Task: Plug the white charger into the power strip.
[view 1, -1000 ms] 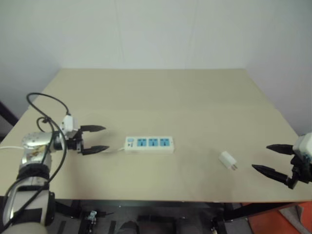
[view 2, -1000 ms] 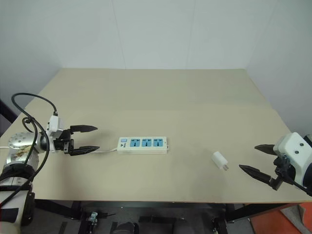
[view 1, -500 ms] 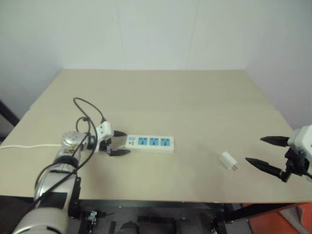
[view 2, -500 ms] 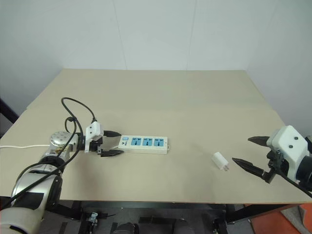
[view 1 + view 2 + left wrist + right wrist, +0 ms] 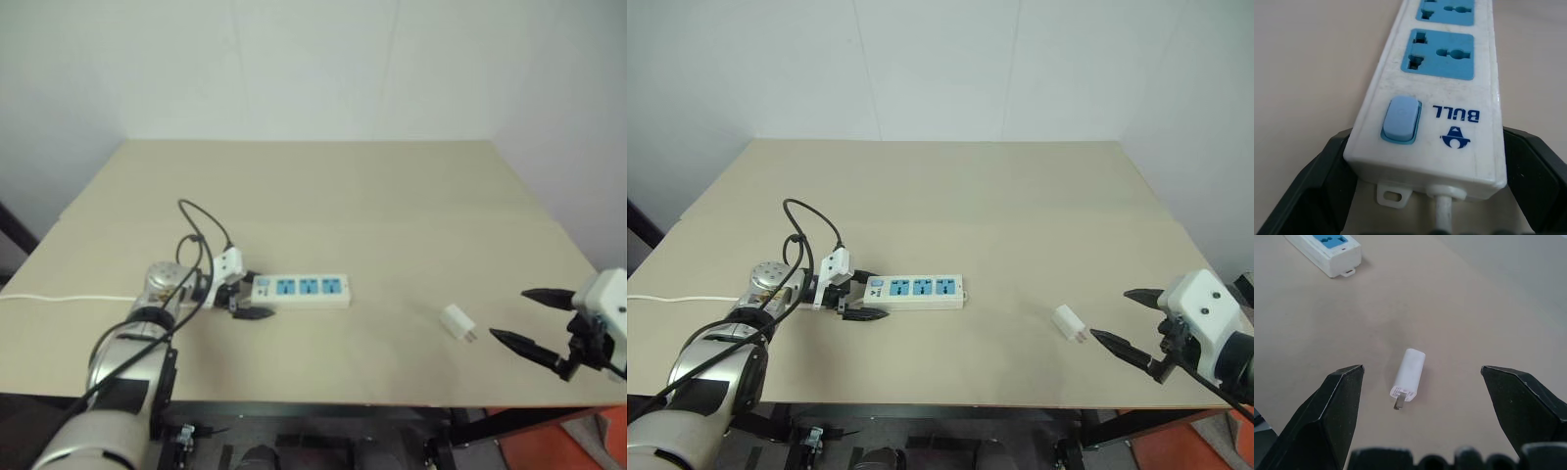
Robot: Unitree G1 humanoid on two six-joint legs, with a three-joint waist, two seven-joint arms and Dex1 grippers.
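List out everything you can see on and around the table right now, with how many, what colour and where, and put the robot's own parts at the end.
power strip: one, white with three blue sockets and a blue switch, lying flat left of the table's middle, switch end toward the left gripper.
cord: one, thin and white, running from the strip's switch end off the table's left edge.
white charger: one, white, lying on its side right of the strip, prongs toward the right gripper.
table: one, beige, against a white wall.
left gripper: one, black fingers, open, straddling the strip's switch end.
right gripper: one, black fingers, open, just right of the charger, not touching it.
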